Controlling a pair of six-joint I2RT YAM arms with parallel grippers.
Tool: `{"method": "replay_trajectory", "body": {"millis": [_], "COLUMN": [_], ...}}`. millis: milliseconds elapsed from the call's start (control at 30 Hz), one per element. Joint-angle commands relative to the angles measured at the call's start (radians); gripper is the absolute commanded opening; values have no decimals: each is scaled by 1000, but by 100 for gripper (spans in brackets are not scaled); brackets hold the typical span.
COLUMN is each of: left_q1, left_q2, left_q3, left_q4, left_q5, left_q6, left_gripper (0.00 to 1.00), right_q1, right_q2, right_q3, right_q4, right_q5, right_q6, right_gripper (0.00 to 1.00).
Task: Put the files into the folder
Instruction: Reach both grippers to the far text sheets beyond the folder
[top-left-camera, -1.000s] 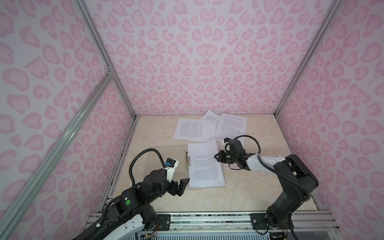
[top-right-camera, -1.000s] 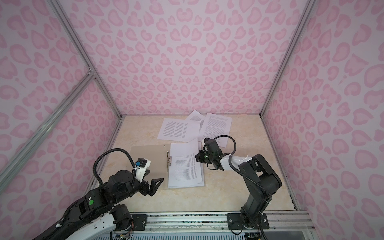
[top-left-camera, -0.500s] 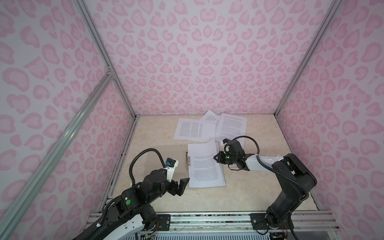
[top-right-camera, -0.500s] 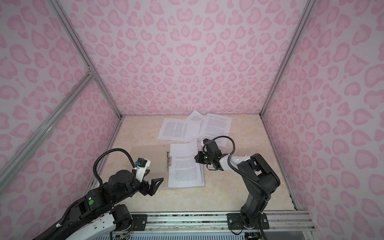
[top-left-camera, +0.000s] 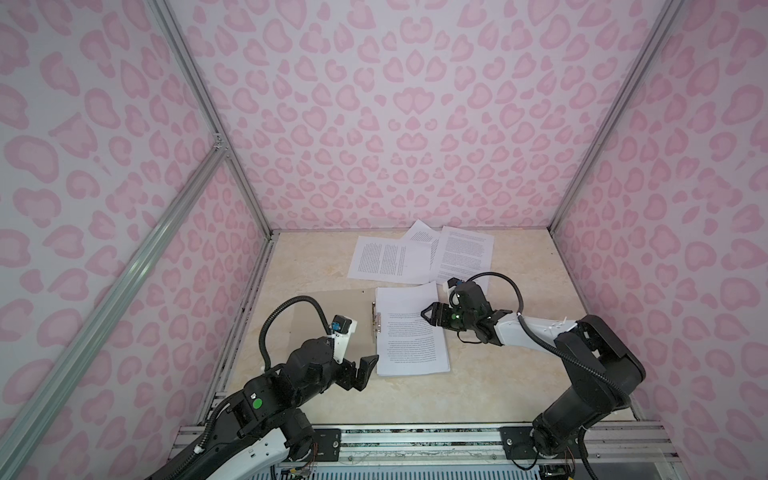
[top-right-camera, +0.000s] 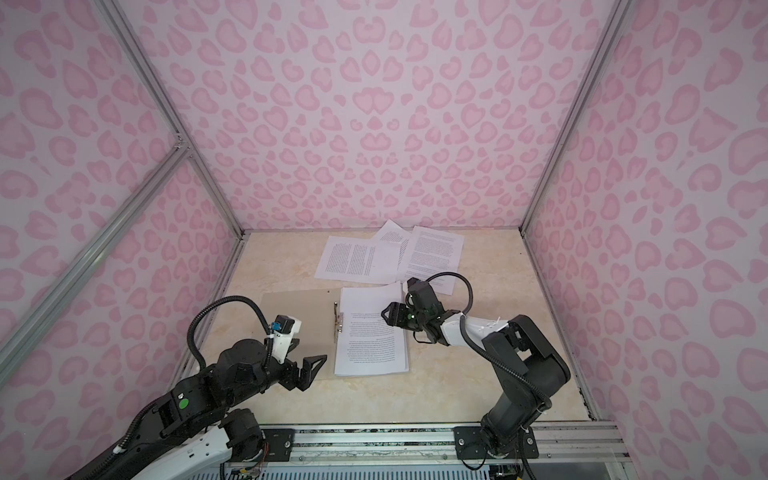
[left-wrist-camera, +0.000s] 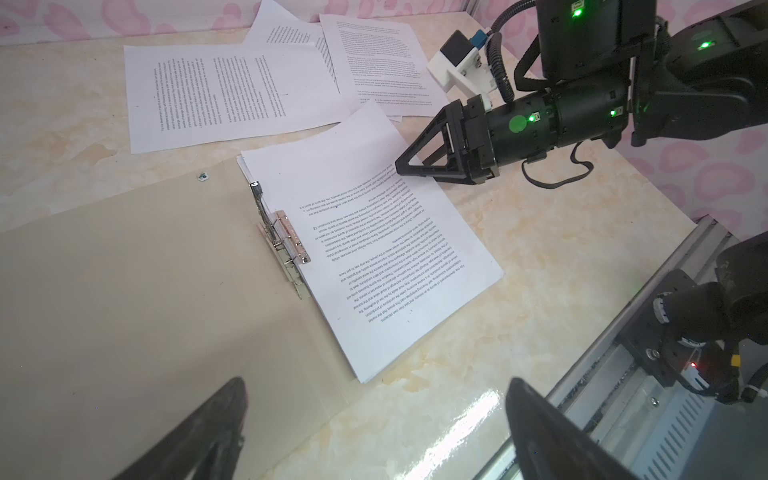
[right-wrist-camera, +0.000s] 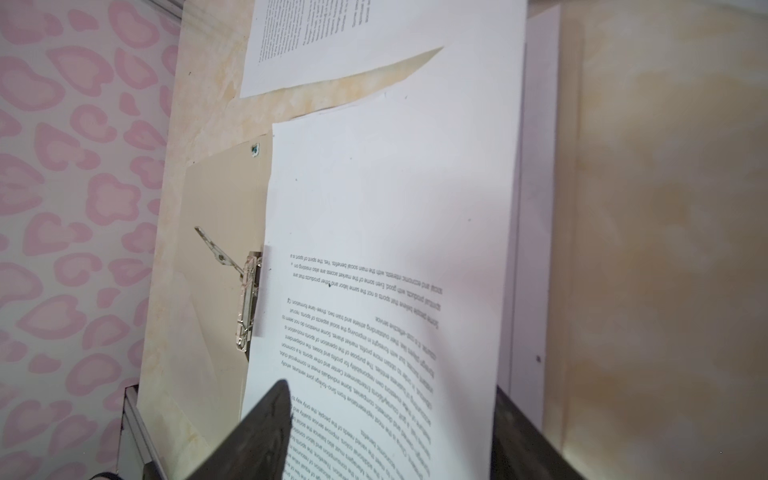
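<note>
Folder (top-left-camera: 351, 303) lies open; a stack of files (top-left-camera: 411, 340) rests on its right leaf — done. Three sheets (top-left-camera: 390, 259) at 12 o'clock lie loose, unfiled. My right hand (top-left-camera: 424, 314) is over the stack, jaws apart, empty — left hand (top-left-camera: 360, 374) open at 7 o'clock.

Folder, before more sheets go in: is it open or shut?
Open. The folder lies spread flat, clip exposed at the spine, sheets lying on one half.

One folder (left-wrist-camera: 124, 291); perhaps three loose sheets (top-left-camera: 386, 257); one stack (top-left-camera: 411, 332).
</note>
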Motion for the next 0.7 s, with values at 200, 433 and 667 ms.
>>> {"method": "replay_trajectory", "body": {"millis": [200,433,667], "left_q1": [0,42,272], "left_q2": [1,182,561], "left_q3": [12,88,254], "left_q4": [3,59,270], "left_q5": [-48,-131,73], "left_q6": [-25,-244,-263], "left_gripper": [98,96,100], "right_q1": [-48,-129,-205], "right_q2": [-70,11,240], "right_q3": [17,192,499], "right_q4": [-172,-190,-238], "right_q5": [191,115,-11], "right_q6": [-47,-154,-257], "right_gripper": [83,82,83]}}
